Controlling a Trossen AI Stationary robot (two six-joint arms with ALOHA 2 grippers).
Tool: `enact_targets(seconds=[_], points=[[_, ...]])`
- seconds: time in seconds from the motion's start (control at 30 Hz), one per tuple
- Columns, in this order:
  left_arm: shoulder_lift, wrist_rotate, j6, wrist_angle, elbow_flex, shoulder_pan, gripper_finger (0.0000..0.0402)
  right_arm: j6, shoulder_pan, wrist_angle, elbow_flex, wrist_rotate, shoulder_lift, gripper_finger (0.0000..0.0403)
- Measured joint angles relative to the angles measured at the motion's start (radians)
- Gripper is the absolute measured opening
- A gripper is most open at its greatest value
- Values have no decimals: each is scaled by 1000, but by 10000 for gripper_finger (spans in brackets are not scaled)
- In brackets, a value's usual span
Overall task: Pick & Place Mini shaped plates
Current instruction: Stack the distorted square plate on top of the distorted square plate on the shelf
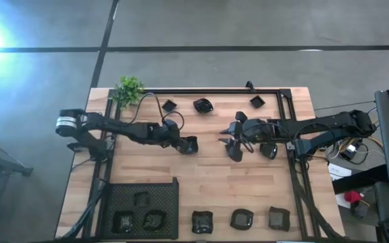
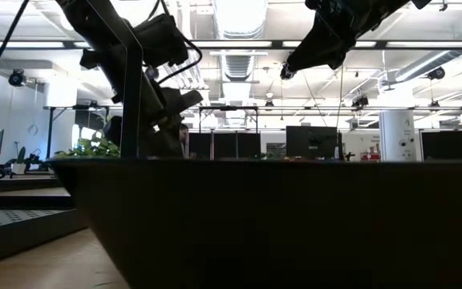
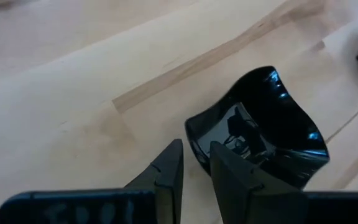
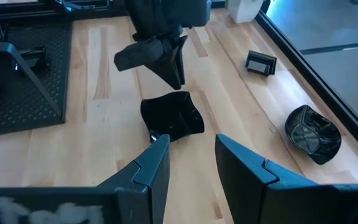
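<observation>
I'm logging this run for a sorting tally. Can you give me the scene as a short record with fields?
Surface: wooden table
Tray: black mesh tray at the table's near left corner, holding three small dark plates
Near edge: three plates in a row right of the tray
Far edge: three plates and a small green plant
Left gripper: jaws just above the rim of a glossy black plate lying on the table
Right gripper: hanging over the table's middle, jaws open, empty
</observation>
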Motion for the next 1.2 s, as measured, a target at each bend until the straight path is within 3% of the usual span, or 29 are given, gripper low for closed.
enact_targets(seconds=[0.83, 1.1, 1.2], points=[[85, 11, -21, 61, 7, 11, 70, -36, 0, 7, 1, 2, -2, 123], [82, 9, -24, 54, 7, 13, 9, -36, 0, 7, 1, 3, -2, 123], [79, 3, -21, 55, 7, 13, 3, -35, 0, 6, 1, 3, -3, 123]])
